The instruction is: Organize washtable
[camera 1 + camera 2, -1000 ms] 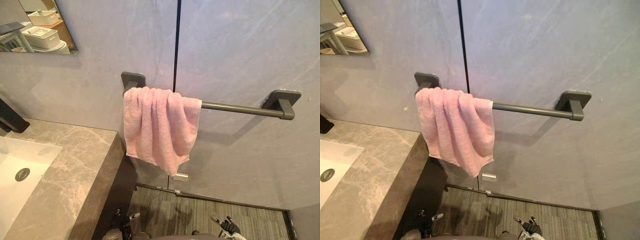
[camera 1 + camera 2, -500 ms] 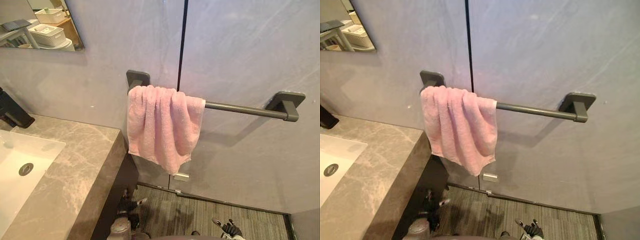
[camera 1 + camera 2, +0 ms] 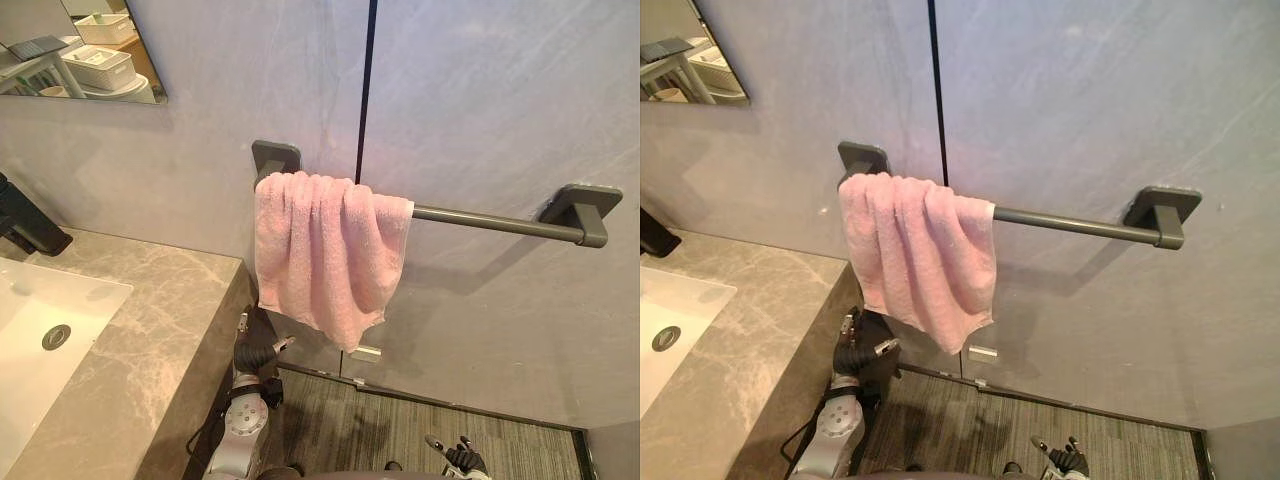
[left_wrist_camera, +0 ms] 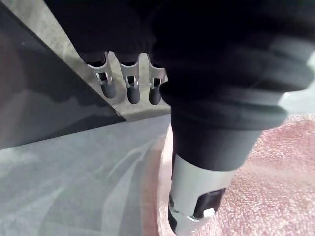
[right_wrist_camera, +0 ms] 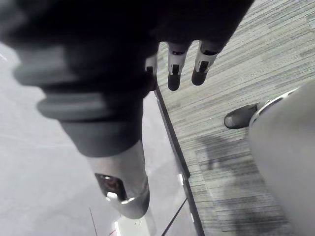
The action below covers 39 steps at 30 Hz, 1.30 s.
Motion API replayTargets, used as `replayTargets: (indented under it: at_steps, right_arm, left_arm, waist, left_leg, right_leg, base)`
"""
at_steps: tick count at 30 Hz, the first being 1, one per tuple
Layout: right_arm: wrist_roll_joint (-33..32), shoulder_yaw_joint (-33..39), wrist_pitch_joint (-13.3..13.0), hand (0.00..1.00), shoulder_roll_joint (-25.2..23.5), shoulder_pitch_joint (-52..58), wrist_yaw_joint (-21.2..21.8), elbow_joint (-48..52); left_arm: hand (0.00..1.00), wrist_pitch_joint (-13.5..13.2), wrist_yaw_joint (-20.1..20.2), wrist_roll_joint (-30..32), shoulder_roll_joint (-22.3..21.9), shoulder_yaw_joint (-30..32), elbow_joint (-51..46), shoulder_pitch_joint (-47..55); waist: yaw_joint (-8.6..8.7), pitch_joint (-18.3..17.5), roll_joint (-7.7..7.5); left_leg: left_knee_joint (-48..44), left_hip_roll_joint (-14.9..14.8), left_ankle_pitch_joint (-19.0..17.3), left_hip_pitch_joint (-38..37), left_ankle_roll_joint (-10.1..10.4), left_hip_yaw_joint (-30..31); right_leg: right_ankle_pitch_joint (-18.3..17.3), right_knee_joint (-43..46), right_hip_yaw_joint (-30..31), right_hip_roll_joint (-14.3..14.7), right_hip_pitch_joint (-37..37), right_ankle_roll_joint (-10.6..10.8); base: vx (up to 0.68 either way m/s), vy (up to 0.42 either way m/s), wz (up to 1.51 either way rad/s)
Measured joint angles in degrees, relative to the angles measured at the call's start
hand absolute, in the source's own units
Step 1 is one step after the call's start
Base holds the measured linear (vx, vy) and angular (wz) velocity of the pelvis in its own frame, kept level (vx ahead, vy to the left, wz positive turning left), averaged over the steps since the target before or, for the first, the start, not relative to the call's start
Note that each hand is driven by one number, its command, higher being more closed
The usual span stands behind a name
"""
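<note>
Since a second ago the left hand (image 3: 258, 349) has come up and now sits just below the pink terry towel (image 3: 325, 250), fingers loose, holding nothing. Towel's bunched in soft folds at the left end of the matte dark towel bar (image 3: 490, 220), so tidying it is probably still to do. The right hand (image 3: 462, 457) hangs low, relaxed and empty. Veined marble counter (image 3: 140, 340), smooth white basin (image 3: 30, 330).

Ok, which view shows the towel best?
Left eye view: the whole towel hangs bunched at the left end of the bar, near mid-frame. The right eye view shows much the same. The left wrist view catches a close patch of its pile.
</note>
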State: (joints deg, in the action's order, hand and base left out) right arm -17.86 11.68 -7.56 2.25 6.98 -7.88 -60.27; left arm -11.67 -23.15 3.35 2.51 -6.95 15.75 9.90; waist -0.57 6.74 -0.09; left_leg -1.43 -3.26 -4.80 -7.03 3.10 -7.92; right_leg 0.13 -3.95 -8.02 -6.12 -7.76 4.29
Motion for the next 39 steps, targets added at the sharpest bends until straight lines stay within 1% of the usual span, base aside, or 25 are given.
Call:
replayTargets:
  at_steps: [1,5,10,12,14,20,24,25,30,31,35,39]
  right_arm:
    - [-0.05,-0.91,0.00,0.00,0.25,0.09,-0.31,0.13]
    - [-0.05,-1.03,0.00,0.00,0.31,0.20,-0.71,0.38]
    - [-0.05,-1.08,0.01,0.00,0.38,0.67,-0.70,0.38]
    - [-0.05,-1.48,-0.01,0.00,0.47,0.66,-0.66,0.60]
    - [-0.04,-1.51,-0.01,0.00,0.49,0.66,-0.64,0.88]
    - [-0.03,-1.59,0.07,0.00,0.75,0.82,0.12,0.91]
    - [0.10,-1.66,0.20,0.00,1.27,0.95,0.56,0.90]
    - [0.21,-1.74,0.21,0.00,1.42,0.97,0.58,0.90]
    - [0.40,-1.72,0.26,0.00,1.74,1.88,0.61,0.86]
    - [0.43,-1.72,0.25,0.00,1.76,1.88,0.62,0.87]
    - [0.46,-1.70,0.25,0.00,1.85,1.89,0.67,0.87]
    - [0.45,-1.76,0.26,0.00,1.80,1.88,0.71,0.91]
  left_arm:
    - [0.00,0.01,-1.04,1.75,-0.04,0.34,-1.27,0.32]
    - [0.00,0.05,-3.18,3.65,0.01,1.69,-3.96,0.30]
    - [0.00,0.06,-3.99,4.03,0.00,2.66,-6.24,0.29]
    - [0.00,0.07,-4.48,4.13,0.02,3.03,-7.17,0.24]
    - [0.00,0.09,-4.53,4.19,0.16,3.55,-7.26,0.18]
    - [0.00,0.12,-4.24,3.82,1.25,4.32,-7.25,-1.97]
    - [0.00,0.10,-3.04,2.84,1.74,4.34,-7.19,-3.91]
    - [0.00,0.11,-2.93,2.44,2.38,4.33,-7.08,-4.59]
    - [0.00,0.11,-1.96,1.93,3.19,4.44,-5.45,-6.58]
    - [1.00,0.10,-1.93,1.92,3.39,4.40,-5.18,-6.65]
    - [1.00,0.20,-1.75,1.77,3.74,4.66,-3.41,-7.88]
    - [1.00,0.52,-0.61,1.78,4.54,4.23,-1.48,-9.25]
  waist:
    - [-0.04,-0.01,-0.01]
    - [0.02,-0.23,-0.03]
    - [0.24,-1.48,0.13]
    - [0.87,-1.51,0.13]
    - [1.40,-1.51,0.13]
    - [1.53,-1.56,0.15]
    - [2.36,-1.61,0.07]
    - [2.86,-1.61,0.08]
    - [2.89,-1.68,0.07]
    - [2.93,-1.68,0.08]
    - [2.94,-1.74,0.02]
    - [3.33,-2.84,0.04]
  left_leg:
    - [0.29,0.00,0.00,-0.32,0.00,-0.22]
    - [0.73,0.05,-0.01,-0.92,0.00,-0.51]
    - [1.00,0.04,-0.02,-1.08,-0.01,-0.84]
    - [1.02,0.03,-0.02,-1.32,-0.01,-0.93]
    - [1.04,0.02,-0.04,-1.56,-0.01,-1.06]
    - [1.15,0.02,-0.07,-1.55,-0.01,-2.79]
    - [1.15,0.06,-0.06,-1.52,-0.01,-2.87]
    - [1.16,0.07,-0.06,-1.47,-0.01,-2.87]
    - [1.14,0.12,-0.06,-1.27,-0.01,-2.83]
    - [1.12,0.13,-0.06,-1.23,-0.01,-2.84]
    - [0.92,0.17,-0.05,-1.08,-0.01,-2.96]
    - [0.88,0.30,-0.05,-0.14,-0.03,-3.25]
  right_leg:
    - [0.02,-0.06,0.17,0.00,-0.11,0.01]
    - [0.02,-0.19,0.34,-0.01,-0.43,0.01]
    - [0.03,-0.28,0.55,-0.01,-0.35,0.00]
    - [0.08,-0.28,0.63,-0.01,-0.54,-0.06]
    - [0.15,-0.31,0.73,-0.01,-0.72,-0.12]
    - [1.37,-1.39,2.13,0.02,-0.14,0.00]
    - [1.39,-1.40,2.22,0.02,-0.02,0.02]
    - [1.40,-1.43,2.23,0.02,0.05,0.02]
    - [1.54,-1.68,2.24,0.02,0.13,0.01]
    - [1.57,-1.68,2.26,0.02,0.18,0.01]
    - [1.85,-1.70,2.57,-0.02,0.34,0.11]
    - [2.48,-1.72,3.63,-0.02,1.84,0.05]
  base:
    - [-0.01,-0.016,-0.06]
    - [-0.01,-0.012,-0.03]
    - [-0.01,-0.006,-0.01]
    - [-0.02,-0.012,-0.01]
    - [-0.06,-0.026,-0.06]
    - [-0.05,-0.025,-0.15]
    - [-0.01,-0.006,-0.01]
    - [0.00,0.000,0.00]
    - [-0.01,-0.013,0.00]
    - [0.00,0.000,0.00]
    - [-0.03,-0.019,-0.02]
    - [-0.04,-0.022,-0.14]
